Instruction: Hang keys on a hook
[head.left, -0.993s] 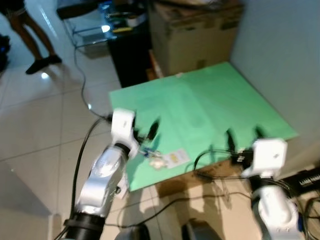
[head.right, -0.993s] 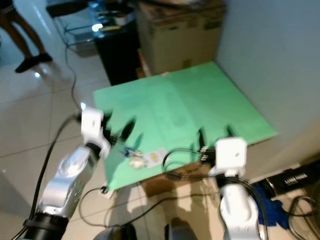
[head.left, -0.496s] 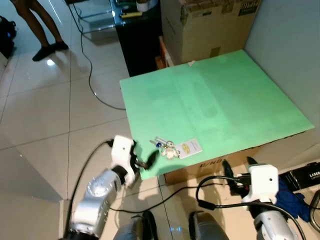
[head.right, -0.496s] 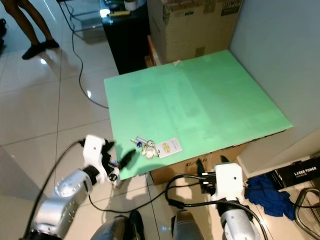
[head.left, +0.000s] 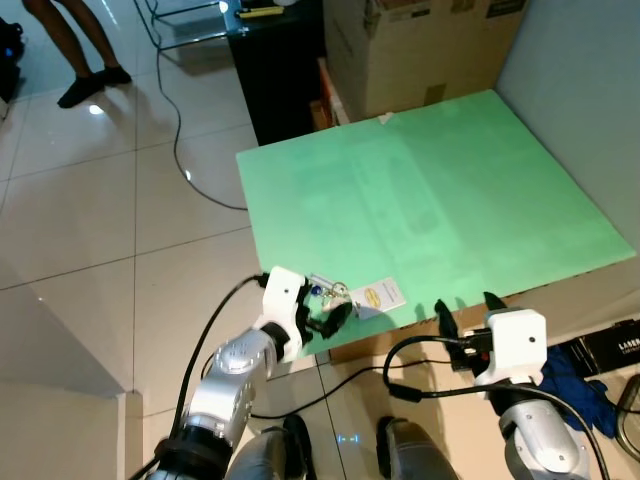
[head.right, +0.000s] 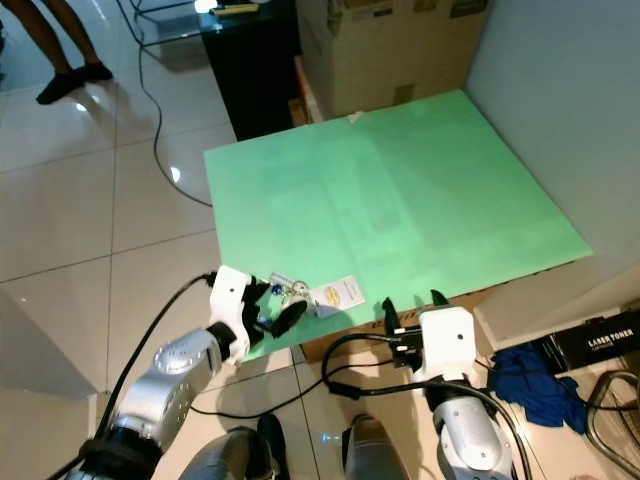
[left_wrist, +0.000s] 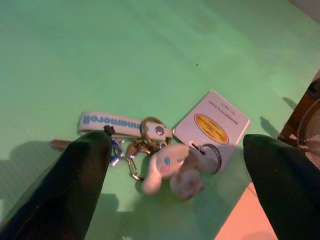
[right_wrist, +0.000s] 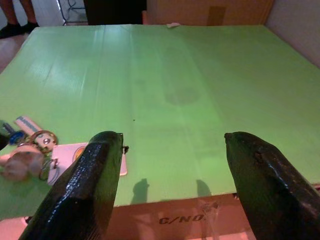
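A bunch of keys (head.left: 333, 293) lies near the front left corner of the green tabletop (head.left: 450, 180). It carries a white plush charm (left_wrist: 162, 167), a pale lettered strap (left_wrist: 110, 121) and a white card tag (left_wrist: 212, 122). My left gripper (head.left: 322, 310) is open and low over the table edge. One black finger (left_wrist: 75, 190) sits on each side of the keys, touching nothing. My right gripper (head.left: 468, 312) is open at the table's front edge, to the right of the keys, with nothing between its fingers (right_wrist: 100, 175).
A large cardboard box (head.left: 420, 50) and a black cabinet (head.left: 275, 70) stand behind the table. A grey wall (head.left: 590, 90) runs along its right side. A person's legs (head.left: 75, 50) are at the far left. A black cable (head.left: 185, 130) trails over the tiled floor. Blue cloth (head.left: 575, 375) lies at the lower right.
The camera has shifted. My left gripper has moved from beside the table's front left corner up to the keys and now straddles them. My right gripper has come down lower at the front edge.
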